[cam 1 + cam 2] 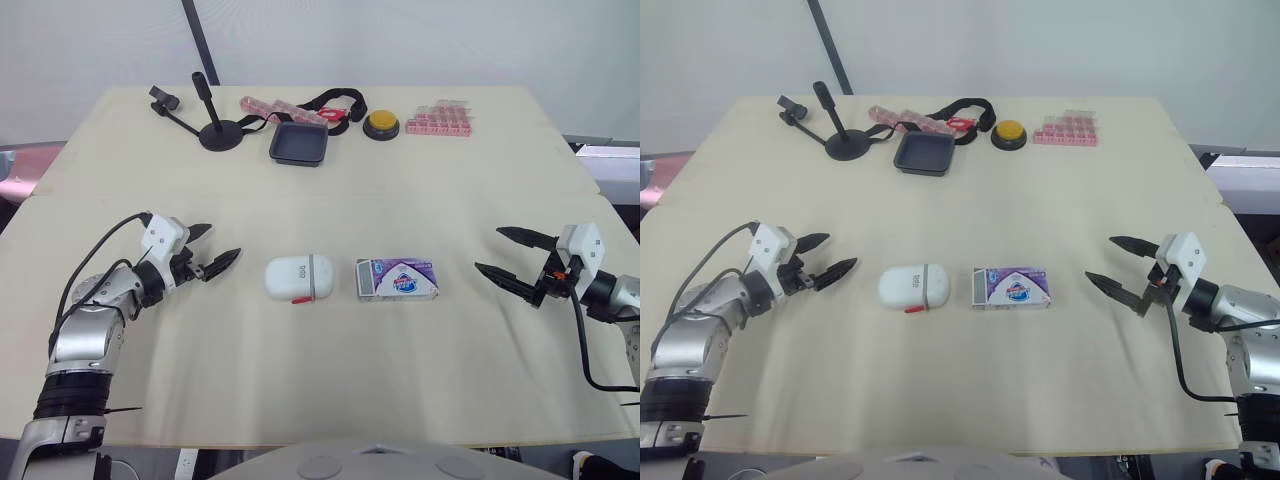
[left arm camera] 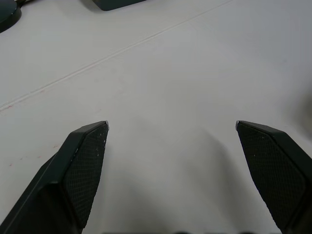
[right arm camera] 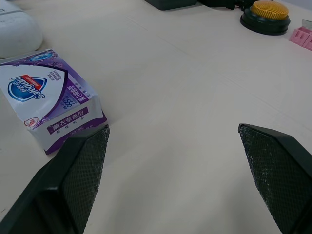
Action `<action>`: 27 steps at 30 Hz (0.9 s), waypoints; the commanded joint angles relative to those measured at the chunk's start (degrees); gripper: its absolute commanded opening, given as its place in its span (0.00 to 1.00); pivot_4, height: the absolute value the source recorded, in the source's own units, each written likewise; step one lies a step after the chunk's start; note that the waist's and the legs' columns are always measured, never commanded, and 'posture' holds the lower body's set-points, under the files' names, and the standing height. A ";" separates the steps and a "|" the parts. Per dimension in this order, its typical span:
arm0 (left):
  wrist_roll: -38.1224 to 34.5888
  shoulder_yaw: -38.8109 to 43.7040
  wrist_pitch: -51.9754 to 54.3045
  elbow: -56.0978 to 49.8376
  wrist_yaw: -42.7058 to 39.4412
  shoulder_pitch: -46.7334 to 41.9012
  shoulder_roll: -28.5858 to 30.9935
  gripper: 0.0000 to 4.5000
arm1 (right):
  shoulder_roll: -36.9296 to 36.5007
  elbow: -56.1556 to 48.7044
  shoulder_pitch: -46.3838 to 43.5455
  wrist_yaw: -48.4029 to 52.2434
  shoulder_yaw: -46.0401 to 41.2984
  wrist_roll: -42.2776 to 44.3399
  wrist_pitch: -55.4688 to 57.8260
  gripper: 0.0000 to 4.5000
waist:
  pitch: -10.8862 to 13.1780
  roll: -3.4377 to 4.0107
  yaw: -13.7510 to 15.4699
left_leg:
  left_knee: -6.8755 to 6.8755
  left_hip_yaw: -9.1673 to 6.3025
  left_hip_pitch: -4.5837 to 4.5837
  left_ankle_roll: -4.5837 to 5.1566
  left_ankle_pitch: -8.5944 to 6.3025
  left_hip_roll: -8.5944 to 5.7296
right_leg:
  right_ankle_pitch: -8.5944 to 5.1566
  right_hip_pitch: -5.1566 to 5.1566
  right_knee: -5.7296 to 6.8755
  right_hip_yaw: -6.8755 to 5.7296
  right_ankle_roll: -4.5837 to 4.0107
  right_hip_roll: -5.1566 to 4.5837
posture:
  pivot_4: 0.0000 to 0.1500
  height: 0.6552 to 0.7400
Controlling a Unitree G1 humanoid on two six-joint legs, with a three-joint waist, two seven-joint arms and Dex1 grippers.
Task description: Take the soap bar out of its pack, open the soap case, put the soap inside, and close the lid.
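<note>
A white soap case (image 1: pixel 298 277) with a small red latch lies shut at the middle of the table (image 1: pixel 330 390). Just to its right lies the purple and white soap pack (image 1: pixel 398 279), flat and closed; the right wrist view shows it too (image 3: pixel 46 100). My left gripper (image 1: pixel 214 250) hovers open a short way left of the case, fingers pointing right and toward the far edge. My right gripper (image 1: pixel 500 252) is open to the right of the pack, with a gap between them. Nothing is held in either.
Along the far edge stand a black stand with a clip (image 1: pixel 210 125), a dark square tray (image 1: pixel 299 144), a pink strip with a black strap (image 1: pixel 300 108), a yellow button (image 1: pixel 381 124) and a pink pill box (image 1: pixel 439 119).
</note>
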 commanded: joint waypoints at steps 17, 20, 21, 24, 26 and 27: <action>-10.27 -1.91 7.47 -10.42 -12.51 -5.86 3.19 0.99 | -11.40 -8.83 -5.41 5.21 5.83 -2.62 8.08 1.00 | 0.00 0.01 -0.31 | 0.09 0.00 0.02 0.01 0.00 0.02 | 0.00 -0.04 0.15 0.08 -0.01 0.06 | 1.00 1.00; -11.86 -3.31 9.08 -15.32 -15.45 -3.46 4.35 0.99 | -12.87 -11.88 -7.31 6.00 8.48 -2.65 11.71 1.00 | 0.00 0.01 -0.11 | 0.08 0.03 0.02 0.01 0.00 0.03 | -0.01 -0.05 0.16 0.11 -0.01 0.08 | 1.00 1.00; -12.49 -3.71 9.41 -17.16 -16.39 -2.47 4.71 0.99 | -13.28 -13.27 -8.21 6.23 9.72 -2.87 13.04 1.00 | 0.00 0.01 -0.01 | 0.08 0.03 0.02 0.00 0.00 0.04 | -0.01 -0.06 0.17 0.11 0.00 0.09 | 1.00 1.00; -13.95 -4.28 8.84 -22.38 -18.41 2.42 5.06 0.99 | -13.96 -19.12 -11.74 6.26 16.68 -5.41 18.63 1.00 | 0.00 0.01 0.07 | 0.08 0.04 -0.03 0.00 0.00 0.04 | 0.00 -0.12 0.18 0.13 0.00 0.11 | 1.00 1.00; -12.67 -4.51 5.76 -24.03 -19.28 6.27 4.82 0.99 | -14.18 -21.04 -12.57 6.50 19.70 -7.08 19.83 1.00 | 0.00 0.02 0.08 | 0.09 0.03 0.01 0.00 0.00 0.06 | 0.00 -0.20 0.22 0.09 0.00 0.10 | 1.00 1.00; -12.12 -4.43 4.52 -24.56 -19.25 7.83 4.55 0.99 | -14.08 -21.36 -12.79 6.42 20.42 -7.46 19.96 1.00 | 0.00 0.02 0.14 | 0.09 0.03 -0.01 0.00 0.00 0.06 | 0.00 -0.21 0.23 0.08 0.00 0.09 | 1.00 1.00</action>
